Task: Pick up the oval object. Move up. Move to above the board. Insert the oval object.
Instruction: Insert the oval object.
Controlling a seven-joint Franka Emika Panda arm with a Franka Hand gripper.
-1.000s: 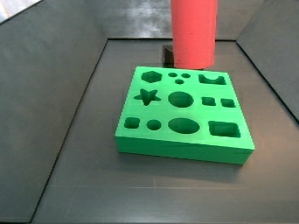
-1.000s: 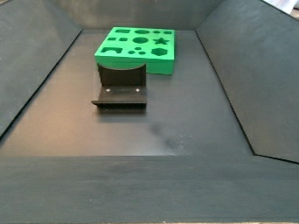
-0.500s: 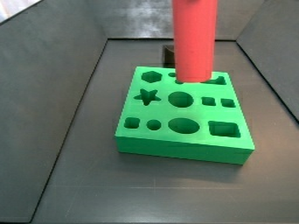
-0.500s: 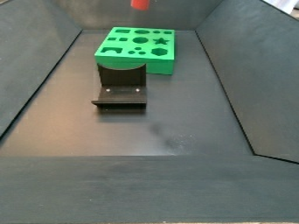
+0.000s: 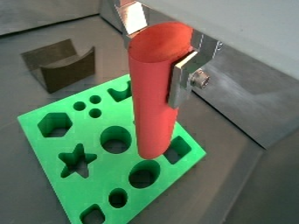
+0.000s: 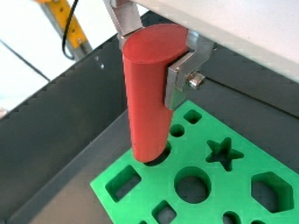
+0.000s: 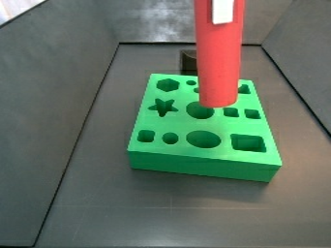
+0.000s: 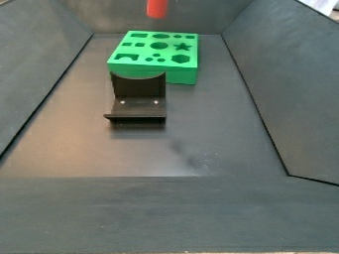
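The oval object (image 5: 155, 96) is a long red rod, held upright between my gripper's (image 5: 158, 51) silver fingers (image 5: 184, 72) near its top. My gripper (image 6: 152, 54) is shut on it. The rod hangs above the board (image 5: 52, 149), a green slab with star, hexagon, round, oval and square holes. In a side view the rod (image 7: 216, 53) has its lower end over the board's (image 7: 155, 150) far middle, apart from the top face. In a side view only the rod's tip (image 8: 157, 8) shows, above the board (image 8: 185, 67). The arm is out of view.
The fixture (image 8: 137, 104) stands on the dark floor in front of the board; it also shows in a wrist view (image 5: 61, 63), and its edge shows behind the rod (image 7: 188, 60). Dark sloped walls (image 8: 284, 89) close in the work area on all sides.
The red rod has come down. Its tip has come into sight in the side view that showed none before.
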